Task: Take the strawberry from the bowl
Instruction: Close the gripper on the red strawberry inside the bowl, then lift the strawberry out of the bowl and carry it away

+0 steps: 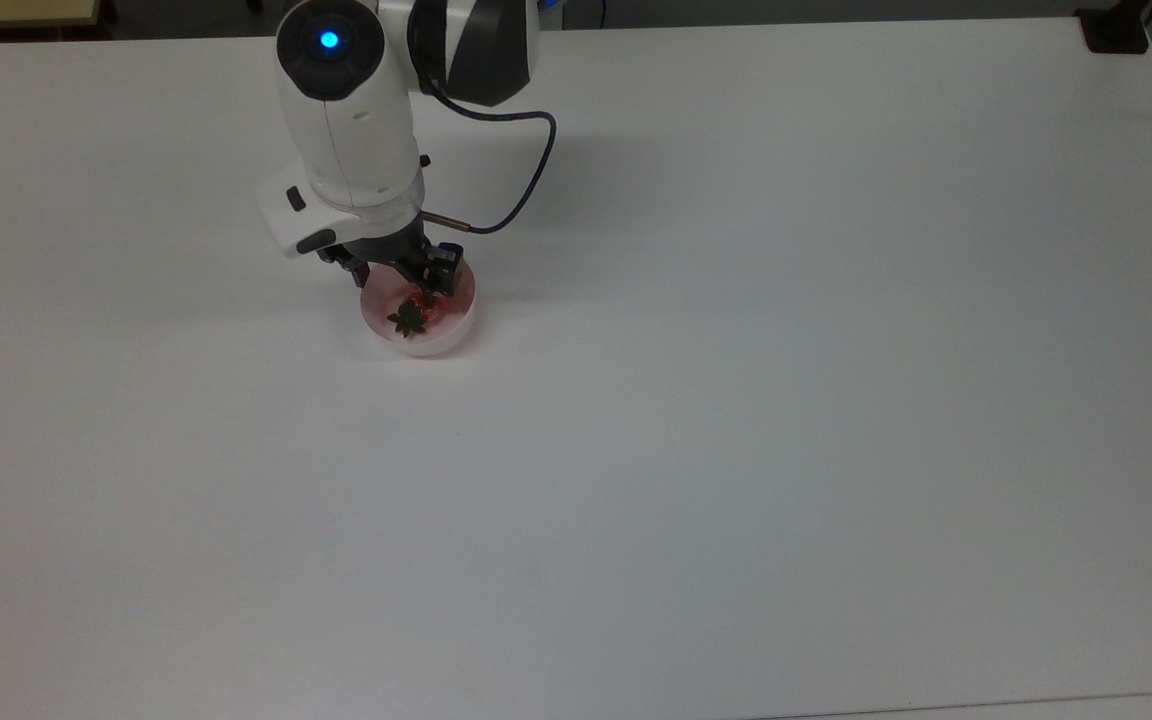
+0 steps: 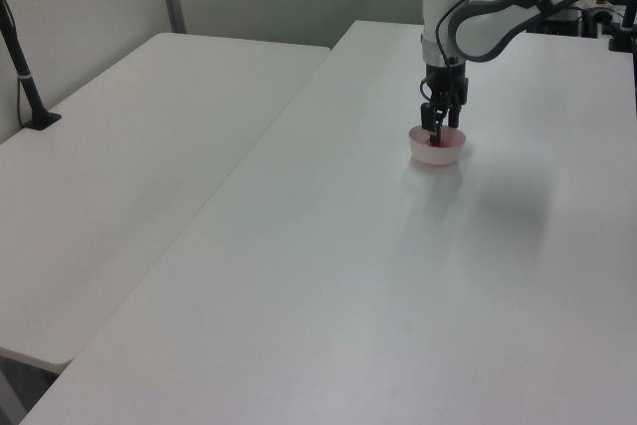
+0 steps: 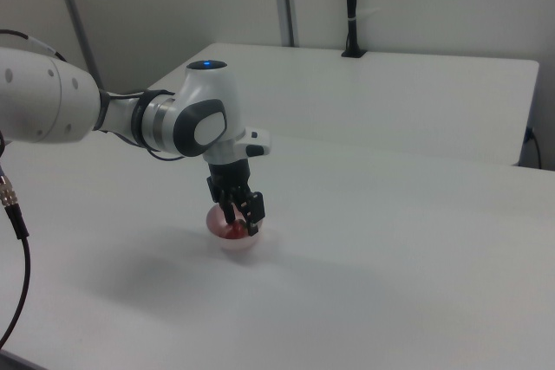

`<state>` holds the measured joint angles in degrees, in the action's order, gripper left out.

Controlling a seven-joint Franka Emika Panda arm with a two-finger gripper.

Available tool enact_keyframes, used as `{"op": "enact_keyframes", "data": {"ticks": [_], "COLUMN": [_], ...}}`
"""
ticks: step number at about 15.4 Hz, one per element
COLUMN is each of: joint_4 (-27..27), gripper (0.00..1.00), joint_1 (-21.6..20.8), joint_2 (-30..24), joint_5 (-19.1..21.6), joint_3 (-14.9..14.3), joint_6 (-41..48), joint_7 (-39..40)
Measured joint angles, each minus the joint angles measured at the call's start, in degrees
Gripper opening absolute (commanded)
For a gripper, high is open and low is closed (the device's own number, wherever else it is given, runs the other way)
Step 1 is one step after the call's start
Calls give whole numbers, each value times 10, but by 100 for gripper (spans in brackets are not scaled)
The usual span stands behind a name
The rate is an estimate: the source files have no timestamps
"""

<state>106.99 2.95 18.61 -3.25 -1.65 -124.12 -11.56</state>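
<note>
My tool (image 1: 404, 280) hangs down into the pink bowl (image 1: 456, 330), fingers apart around the strawberry (image 1: 414, 312), which lies on the bowl's floor, not yet lifted. Closing and raising remain. The white bench (image 1: 736, 400) lies bare around; only the bowl's wall crowds my fingers.

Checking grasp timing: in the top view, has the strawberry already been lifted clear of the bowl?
No. The strawberry lies inside the bowl, with the gripper lowered over it.
</note>
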Motion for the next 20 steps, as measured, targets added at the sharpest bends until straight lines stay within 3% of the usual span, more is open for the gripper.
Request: {"op": "enact_keyframes", "data": {"ticks": [7,8,9,13,20], "joint_4": [1,-1,-2,-3,-8], "gripper": [74,67,51,22,20], "joint_1": [-3,-3,-3,-3,-3], "joint_2": [15,15,15,11,3], "joint_5": [0,0,0,0,0], "joint_3": [14,16,18,22,31], "joint_6": [-2,-2,-2,-2,-2], "joint_7": [-1,-1,-1,-1,-1]}}
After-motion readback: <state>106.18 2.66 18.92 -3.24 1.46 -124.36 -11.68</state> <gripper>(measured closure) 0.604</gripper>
